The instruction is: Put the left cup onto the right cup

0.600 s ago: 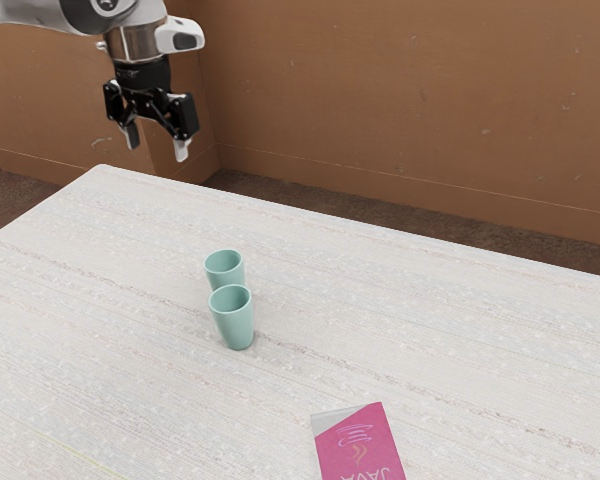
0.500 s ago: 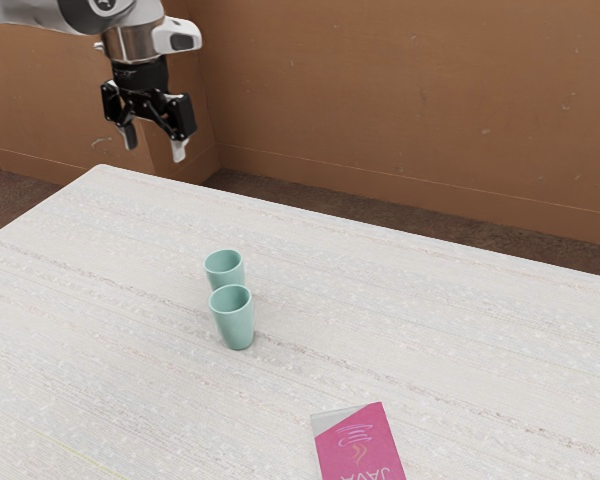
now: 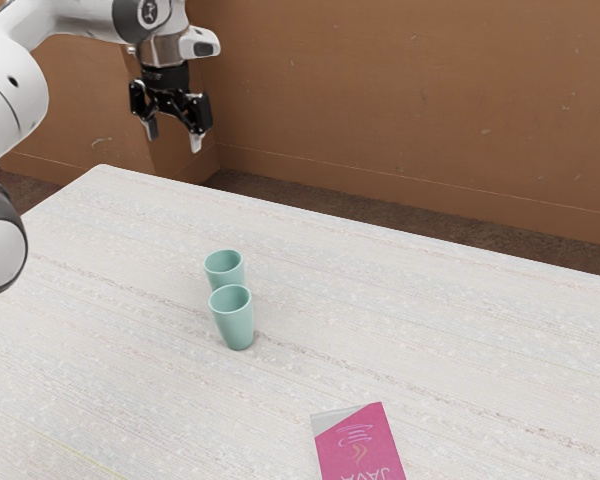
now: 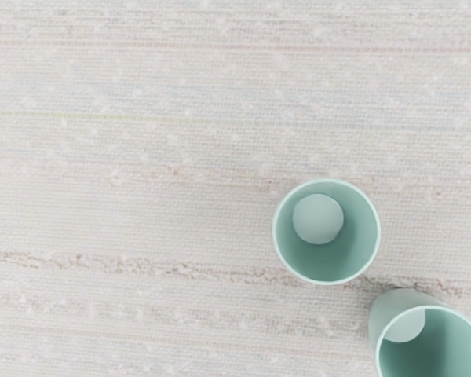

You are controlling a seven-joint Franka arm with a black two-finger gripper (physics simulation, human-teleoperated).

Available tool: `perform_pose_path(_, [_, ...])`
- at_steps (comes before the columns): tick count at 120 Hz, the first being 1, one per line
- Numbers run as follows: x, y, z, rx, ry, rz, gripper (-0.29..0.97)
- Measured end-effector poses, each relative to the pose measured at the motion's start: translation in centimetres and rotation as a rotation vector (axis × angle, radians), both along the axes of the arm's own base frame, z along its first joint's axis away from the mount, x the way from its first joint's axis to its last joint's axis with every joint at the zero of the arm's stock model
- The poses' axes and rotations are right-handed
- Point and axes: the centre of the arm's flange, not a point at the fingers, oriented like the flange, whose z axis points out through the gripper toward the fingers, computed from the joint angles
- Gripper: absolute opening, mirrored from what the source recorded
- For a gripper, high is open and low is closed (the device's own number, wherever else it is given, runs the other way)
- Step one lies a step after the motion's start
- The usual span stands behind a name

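Two teal cups, upright, mouths up, hollow inside: rear cup and front cup, just beside each other mid table; narrow gap between them in wrist view. Both unmoved since 0.5 s ago. Gripper shifted toward exterior view's right and slightly up. Hangs high, well apart from cups, pointing down, fingers spread, nothing between.

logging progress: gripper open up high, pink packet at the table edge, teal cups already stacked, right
No: the exterior view shows the far cup and near cup side by side on the table, unstacked. Rest is right: gripper open, pink packet at the edge.
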Motion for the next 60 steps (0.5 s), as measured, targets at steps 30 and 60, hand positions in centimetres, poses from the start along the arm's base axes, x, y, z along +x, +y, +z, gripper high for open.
perform_pose_path(30, [2.2,0.4,-8.5,-0.024,0.096,-0.017,0.68])
perform_pose_path(60, [1.9,1.2,-15.4,-0.069,0.158,-0.013,0.68])
